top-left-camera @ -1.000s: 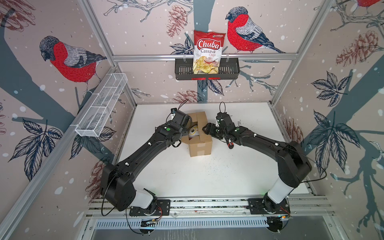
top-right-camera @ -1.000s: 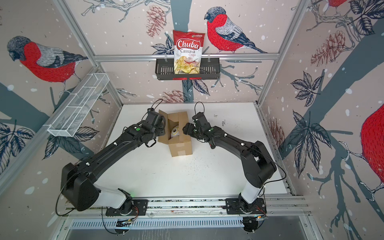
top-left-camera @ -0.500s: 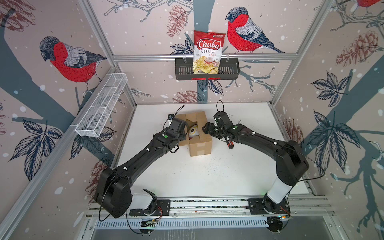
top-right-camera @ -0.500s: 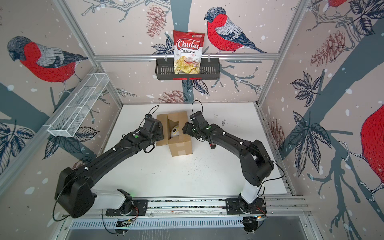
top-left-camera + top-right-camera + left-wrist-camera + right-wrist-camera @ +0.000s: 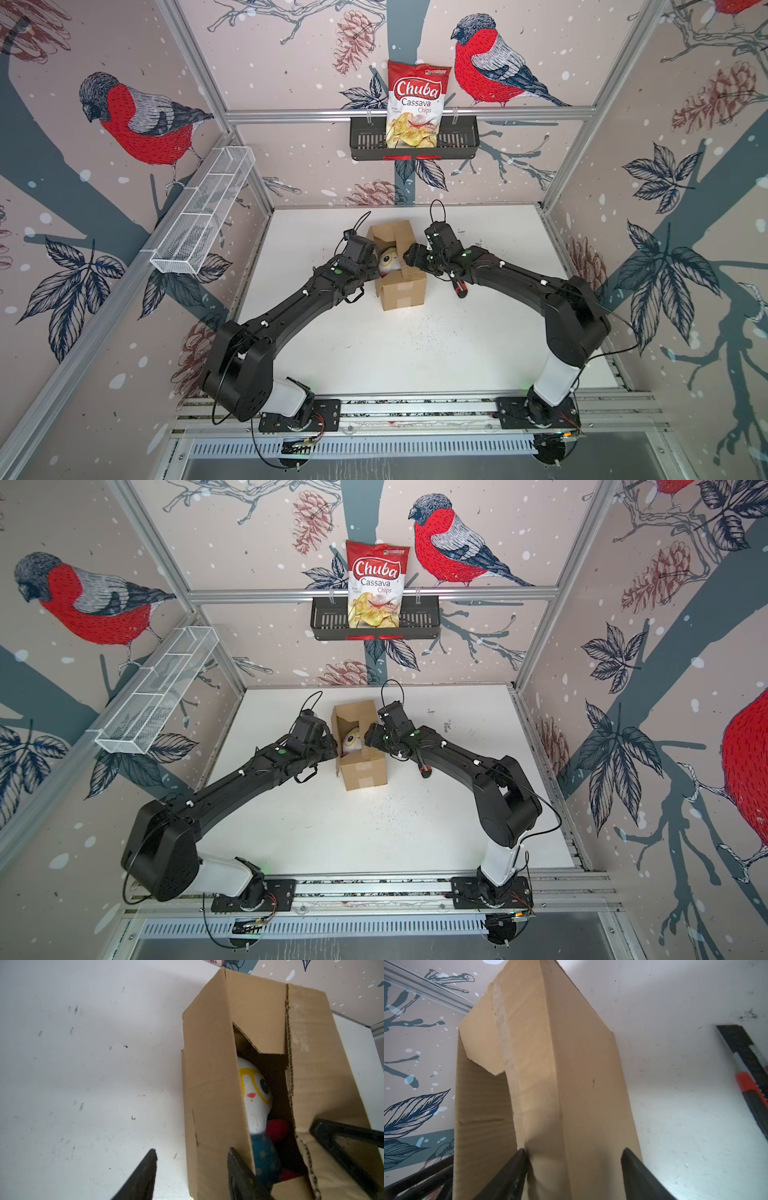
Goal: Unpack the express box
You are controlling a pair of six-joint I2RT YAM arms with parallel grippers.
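Your express box sits mid-frame in both top views, long axis running up-frame. The left gripper stands released, straddling its left flap; the right gripper gapes around the right wall, grasping nothing.

One express box, one doll, one knife, two baskets.

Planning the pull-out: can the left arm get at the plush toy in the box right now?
Probably yes. The express box flaps stand parted, leaving the plush toy exposed; the left gripper is open, but straddles the near flap, so it must shift inward.
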